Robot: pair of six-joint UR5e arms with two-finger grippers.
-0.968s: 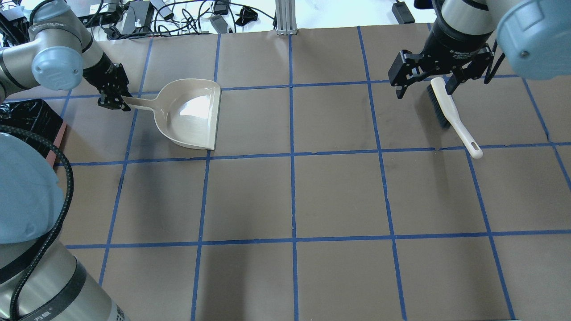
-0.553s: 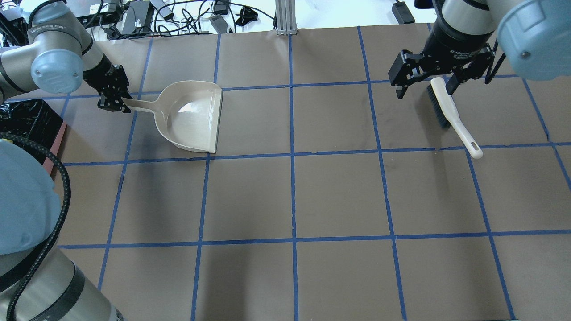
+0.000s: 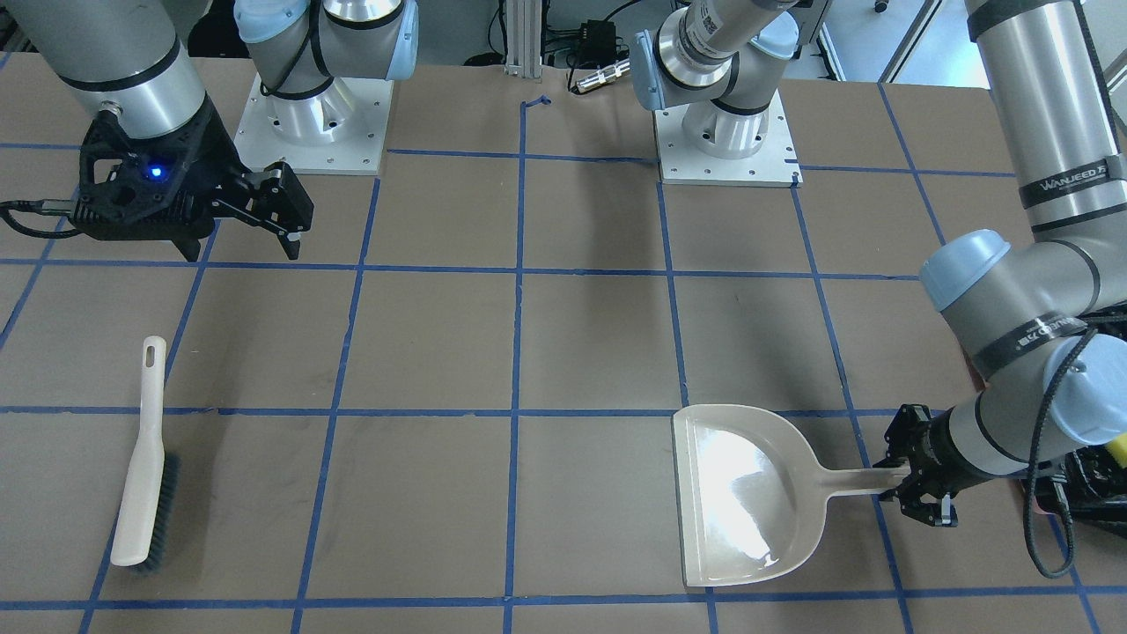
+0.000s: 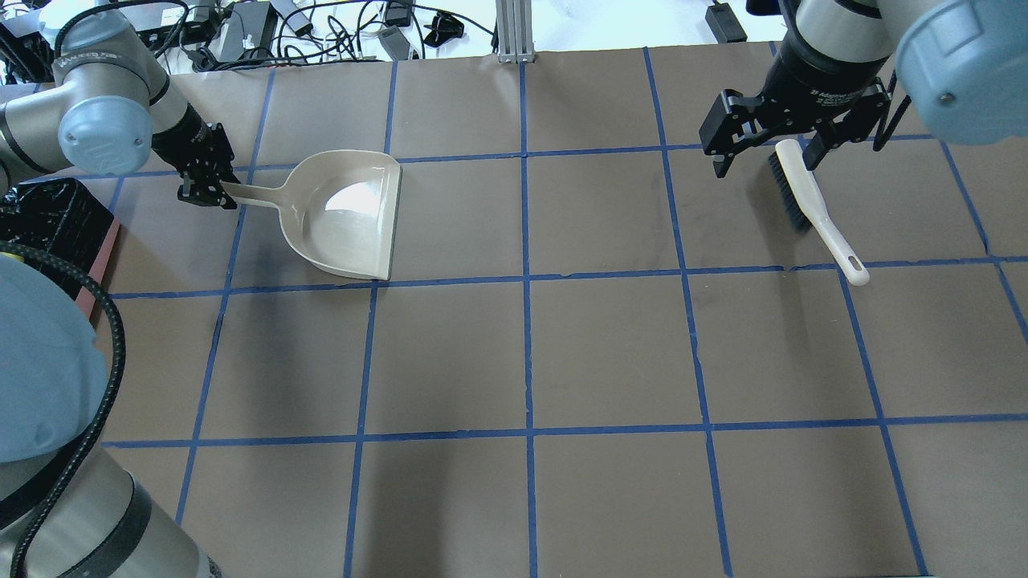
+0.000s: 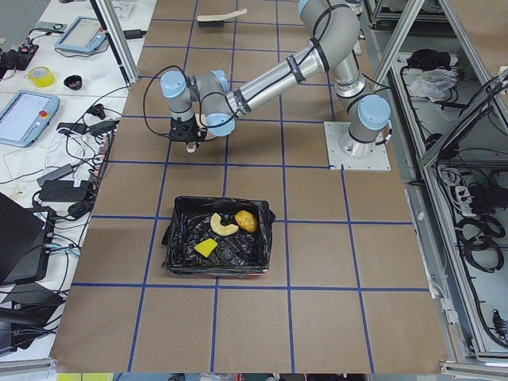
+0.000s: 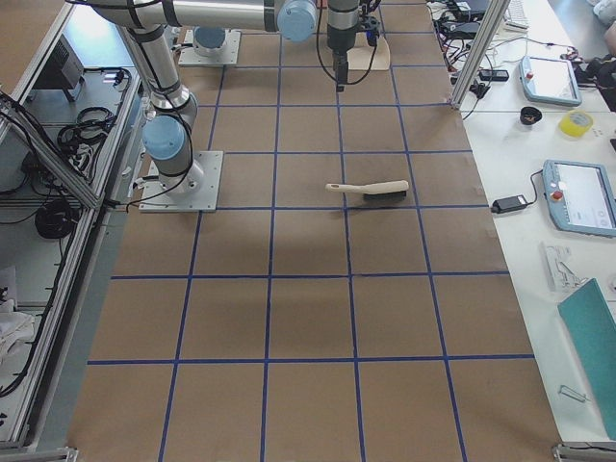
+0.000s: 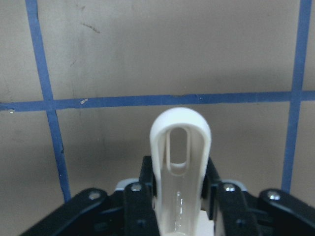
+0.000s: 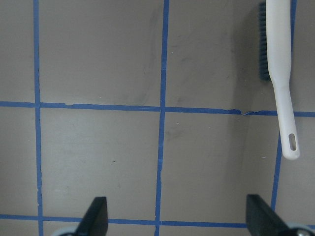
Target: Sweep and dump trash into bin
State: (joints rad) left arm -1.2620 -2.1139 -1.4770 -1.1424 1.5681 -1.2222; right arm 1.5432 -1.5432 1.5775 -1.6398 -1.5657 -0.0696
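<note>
All three pieces of trash already lie inside the bin (image 5: 176, 238), in the middle of the exterior left view. The golden-brown oval (image 5: 246, 221) and the croissant-like piece (image 5: 221, 226) sit just beside each other, and the yellow wedge (image 5: 205, 248) is a little below them in the frame. We therefore judge the dumping done, and the coming move to be setting the tools down. That move turns on the dustpan (image 4: 347, 215), which is empty, in the upper left of the overhead view. Its long axis runs from the handle at the left to the open lip at the right, so its mouth faces away from the bin at that view's left edge. The left claw (image 4: 209, 191) is clenched on the handle's end, and the left wrist view shows the looped tip sticking out between its fingers. We cannot tell whether the pan's base touches the counter (image 4: 610, 353). The left arm is plainly the nearer one to pan and bin. In the upper right, the right claw (image 4: 763, 160) is spread wide and empty, raised above the counter. The brush (image 4: 813, 210) lies flat below it, not between its fingers, with its handle pointing toward the lower right.
</note>
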